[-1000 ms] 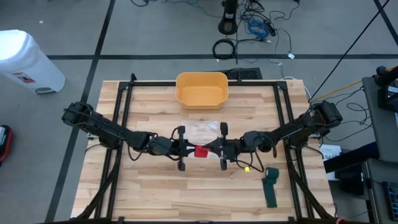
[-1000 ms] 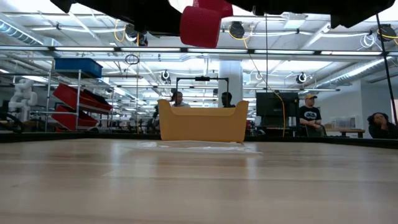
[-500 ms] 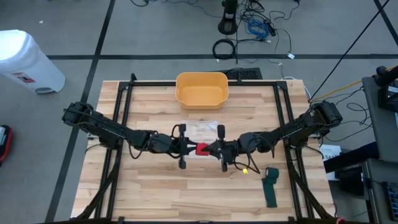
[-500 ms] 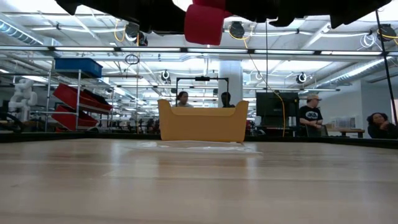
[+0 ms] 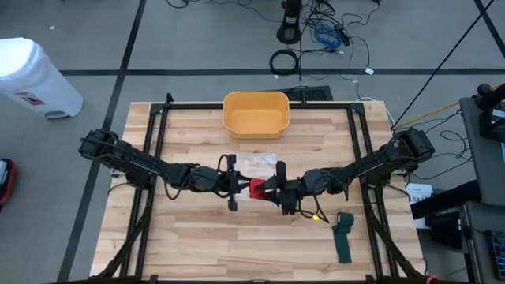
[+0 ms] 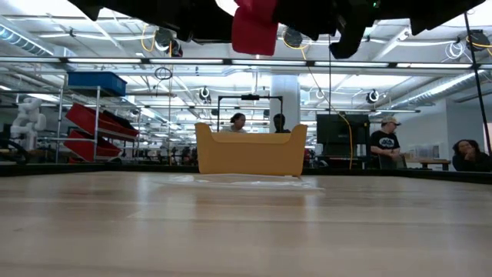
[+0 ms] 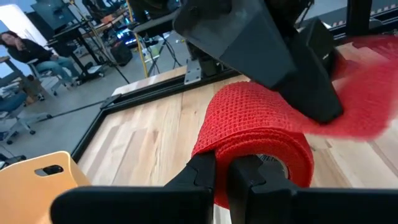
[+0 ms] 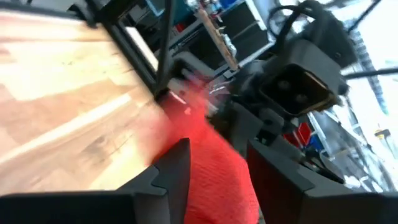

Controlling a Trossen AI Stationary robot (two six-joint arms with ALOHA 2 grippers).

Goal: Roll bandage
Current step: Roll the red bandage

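Note:
A red bandage roll hangs above the middle of the table, between my two grippers, and shows at the top of the low view. My left gripper comes from the table's left and is shut on the roll. My right gripper comes from the right and stands open, one finger on either side of the red bandage. A blurred loose red end trails past the right gripper's finger. My left gripper pinches the roll's wall at its near rim; one finger seems to be inside the hollow core and the other outside. The fingers come nearly level from the table's left. The roll is clear of the table. Whether my right gripper touches the bandage I cannot tell.
A yellow bin stands at the far middle, with a clear plastic wrapper on the wood in front of it. A dark green bandage lies at the near right. People sit in the room beyond the table.
My right gripper has rolled about its own pointing line and has opened around the red bandage; in the low view one of its fingers now hangs lower. The roll stays lifted in my left gripper.

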